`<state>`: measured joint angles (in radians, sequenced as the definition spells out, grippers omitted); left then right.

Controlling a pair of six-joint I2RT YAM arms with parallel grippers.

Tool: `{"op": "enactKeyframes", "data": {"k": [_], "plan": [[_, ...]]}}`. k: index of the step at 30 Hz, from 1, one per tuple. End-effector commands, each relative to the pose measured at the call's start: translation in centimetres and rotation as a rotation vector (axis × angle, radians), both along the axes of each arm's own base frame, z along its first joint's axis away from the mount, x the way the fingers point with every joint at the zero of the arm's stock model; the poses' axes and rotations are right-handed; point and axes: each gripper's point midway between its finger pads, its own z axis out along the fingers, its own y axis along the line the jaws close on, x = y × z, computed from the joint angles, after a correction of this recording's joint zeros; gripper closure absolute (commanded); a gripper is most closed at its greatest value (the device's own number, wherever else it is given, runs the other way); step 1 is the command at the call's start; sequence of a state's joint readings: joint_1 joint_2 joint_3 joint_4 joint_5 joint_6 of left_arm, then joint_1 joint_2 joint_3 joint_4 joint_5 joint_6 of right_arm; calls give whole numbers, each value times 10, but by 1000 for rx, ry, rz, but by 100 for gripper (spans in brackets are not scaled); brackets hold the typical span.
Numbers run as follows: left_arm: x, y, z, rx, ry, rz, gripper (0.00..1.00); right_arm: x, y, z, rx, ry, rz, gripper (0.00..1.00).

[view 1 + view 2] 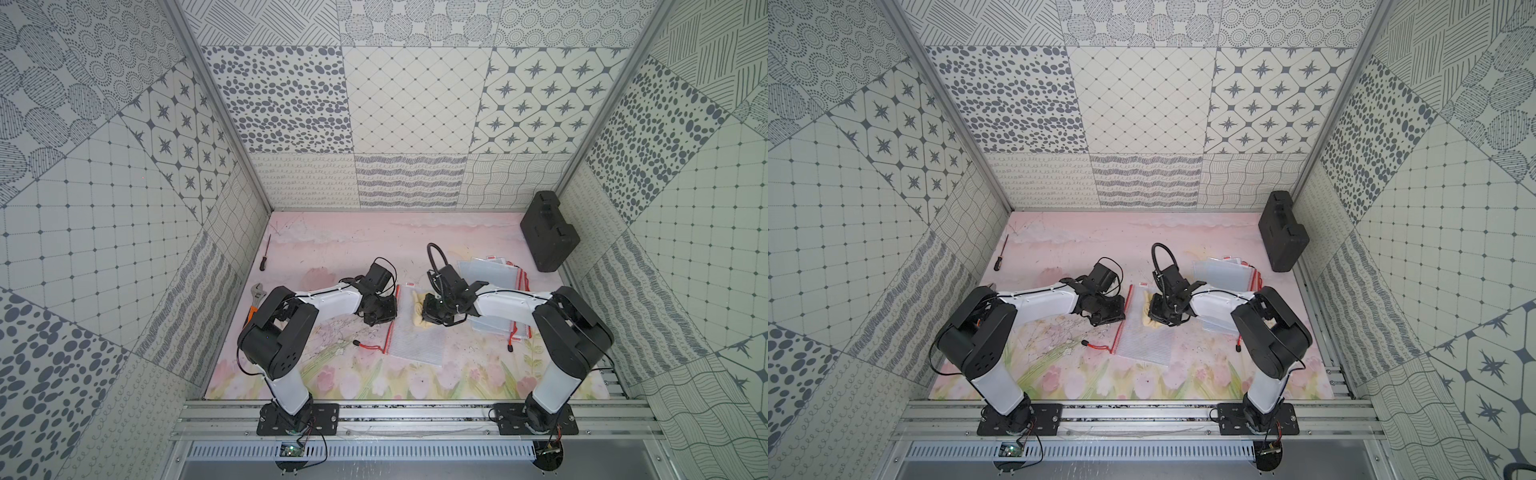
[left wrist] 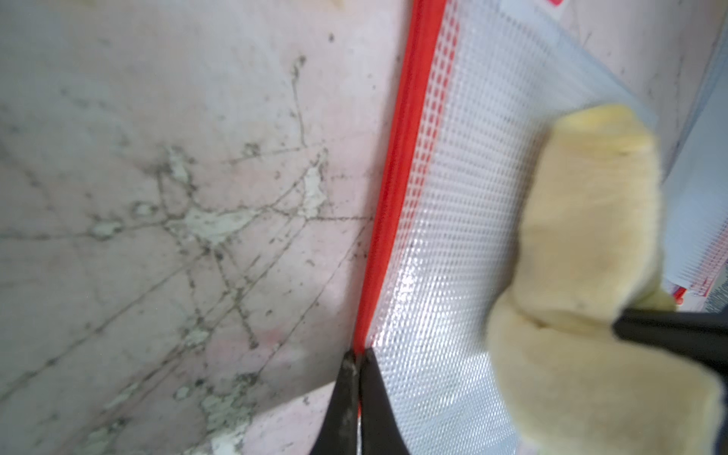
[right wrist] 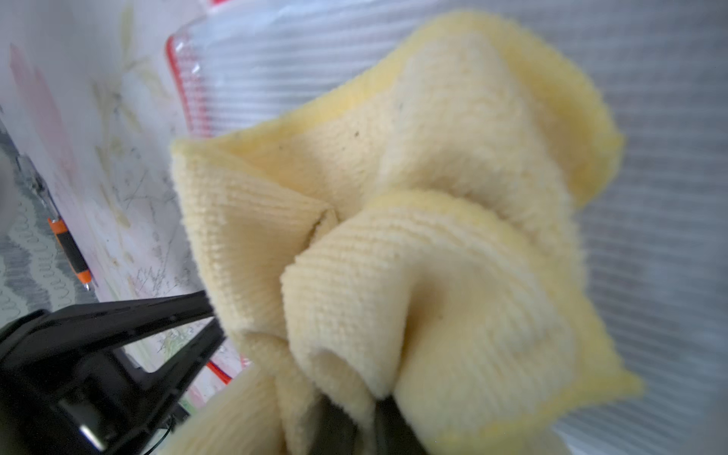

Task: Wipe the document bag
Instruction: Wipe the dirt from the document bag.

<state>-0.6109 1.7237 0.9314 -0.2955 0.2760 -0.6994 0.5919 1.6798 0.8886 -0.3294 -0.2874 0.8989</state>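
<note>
Yellow cloth (image 3: 433, 236) on document bag (image 1: 415, 340)

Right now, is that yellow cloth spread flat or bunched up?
Bunched up: the yellow cloth puckers into deep folds where the right hand pinches it, and it lies crumpled on the document bag.

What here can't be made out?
Wrench: both top views, handle mostly hidden under the left arm.
Spare bag stack: both top views, near part covered by the right arm.
Document bag label: print too small everywhere.
Right gripper: right wrist view, tips buried in yellow cloth.
</note>
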Motion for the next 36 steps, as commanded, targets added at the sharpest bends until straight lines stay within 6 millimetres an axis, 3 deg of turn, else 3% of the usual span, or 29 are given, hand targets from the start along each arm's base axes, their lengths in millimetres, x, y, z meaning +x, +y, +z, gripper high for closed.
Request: {"op": "enactKeyframes", "data": {"k": [1,3,5,7,11,13,15,18,20,25,27,29,30,36], "plan": [[-2,18,-11,106,13,36,100,-26,-62,-20,-194,77,-46,100],[0,16,-10,87,10,55,100,-25,-56,-12,-181,61,-35,100],[3,12,-7,47,1,85,100,-22,-36,-5,-155,39,-10,100],[6,9,-4,16,-2,121,100,-20,-6,0,-141,17,38,100],[9,10,-1,-14,-1,178,100,-23,75,9,-84,-7,178,100],[8,14,-3,-18,11,213,100,-25,102,10,-47,-7,215,100],[8,18,-5,-41,26,256,100,-29,115,8,3,11,224,100],[6,23,-12,-90,53,298,100,-34,100,-3,-11,38,206,100],[5,28,-15,-89,63,306,100,-35,70,-12,-63,56,173,100],[5,36,-16,-82,60,319,100,-37,-30,-26,-160,97,17,100],[7,37,-16,-85,57,319,100,-35,-47,-20,-214,74,1,100],[7,36,-15,-84,58,312,100,-33,-32,-11,-200,48,40,100],[8,36,-15,-82,58,312,100,-31,-15,-5,-187,33,72,100],[8,37,-16,-72,61,317,100,-48,108,7,-98,25,290,100]]}}
